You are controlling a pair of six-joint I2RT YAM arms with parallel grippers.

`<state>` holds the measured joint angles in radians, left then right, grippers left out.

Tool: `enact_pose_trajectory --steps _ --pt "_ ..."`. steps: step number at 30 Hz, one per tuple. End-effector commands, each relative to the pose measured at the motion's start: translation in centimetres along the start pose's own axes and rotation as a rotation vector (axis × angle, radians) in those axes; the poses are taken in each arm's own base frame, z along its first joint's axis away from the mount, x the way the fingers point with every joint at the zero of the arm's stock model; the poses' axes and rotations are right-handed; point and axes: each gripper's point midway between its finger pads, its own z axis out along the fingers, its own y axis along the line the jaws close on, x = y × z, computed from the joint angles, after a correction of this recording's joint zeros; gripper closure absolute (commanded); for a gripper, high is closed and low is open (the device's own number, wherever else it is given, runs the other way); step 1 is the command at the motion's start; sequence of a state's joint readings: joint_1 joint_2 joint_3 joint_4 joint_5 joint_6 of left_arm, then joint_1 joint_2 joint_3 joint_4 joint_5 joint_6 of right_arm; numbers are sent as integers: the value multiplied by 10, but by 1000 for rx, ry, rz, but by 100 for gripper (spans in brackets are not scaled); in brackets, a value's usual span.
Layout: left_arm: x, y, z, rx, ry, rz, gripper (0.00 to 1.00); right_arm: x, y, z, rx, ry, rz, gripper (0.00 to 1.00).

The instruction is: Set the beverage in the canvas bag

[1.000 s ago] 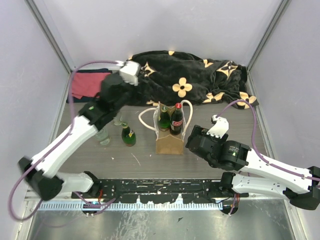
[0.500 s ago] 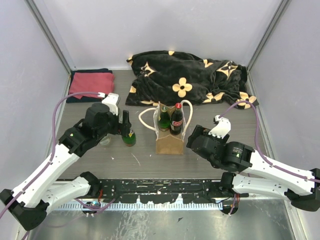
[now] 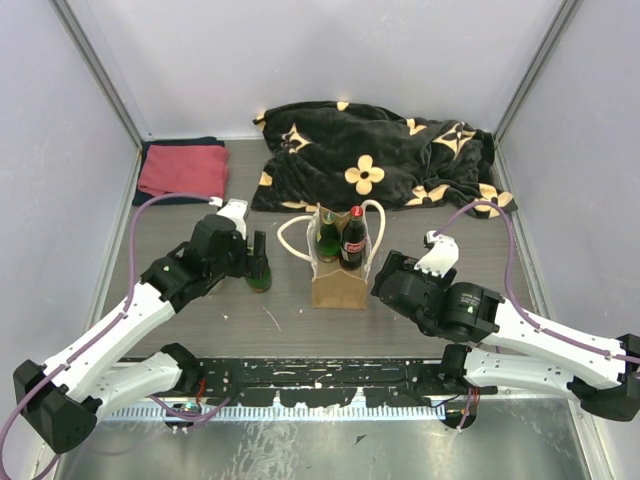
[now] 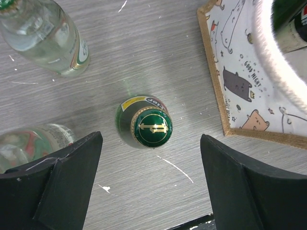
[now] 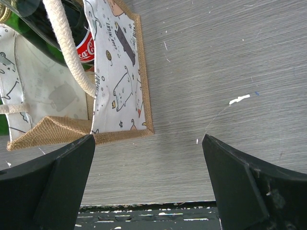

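Left tool (image 4: 151, 143) gapes wide above green-capped bottle (image 4: 152, 127); canvas bag (image 4: 240, 91) shows small animal drawings.

The top edge of the left wrist view cuts through the cap of one clear bottle (image 4: 45, 38). A second clear bottle (image 4: 33, 143) is half hidden behind a finger (image 4: 62, 182) of the left claw (image 4: 151, 140) and clipped by the left edge. Only a corner of the canvas bag (image 4: 240, 81) shows there, with slivers of its bottles at the top right. From above, neither clear bottle can be made out behind the left arm (image 3: 150, 300). In the right wrist view the cola bottle (image 5: 84, 50) shows only part of its red label.
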<state>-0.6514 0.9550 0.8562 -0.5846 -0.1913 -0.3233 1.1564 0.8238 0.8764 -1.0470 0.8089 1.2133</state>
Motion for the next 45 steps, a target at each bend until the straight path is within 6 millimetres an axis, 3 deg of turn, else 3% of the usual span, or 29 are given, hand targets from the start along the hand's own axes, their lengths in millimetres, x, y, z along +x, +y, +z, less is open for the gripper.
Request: enact_pose_trajectory --steps 1,6,11,13,14,19,23,28,36,45 --pt "-4 -2 13 7 -54 -12 11 -4 5 1 -5 -22 34 0" --pt "-6 1 24 -8 -108 10 12 -4 4 1 -4 -21 30 0" --pt "-4 2 32 -5 -127 27 25 -4 6 0 -8 -16 30 0" --pt "-3 1 34 0 -134 30 38 -4 7 0 -11 -15 33 0" --pt "-3 0 34 6 -138 33 51 -4 8 0 -12 -15 34 0" --pt "-14 -8 28 56 -179 39 99 -4 10 0 -18 -12 37 0" --pt "-37 -13 15 73 -229 63 100 -4 13 0 -26 -11 41 0" --pt "-85 -22 -20 107 -327 129 100 -6 15 0 -28 -16 40 0" --pt "-135 -31 -63 129 -408 163 100 -6 16 0 -33 -13 39 0" --pt "-229 -44 -111 121 -601 172 100 -7 16 -1 -43 -15 48 0"
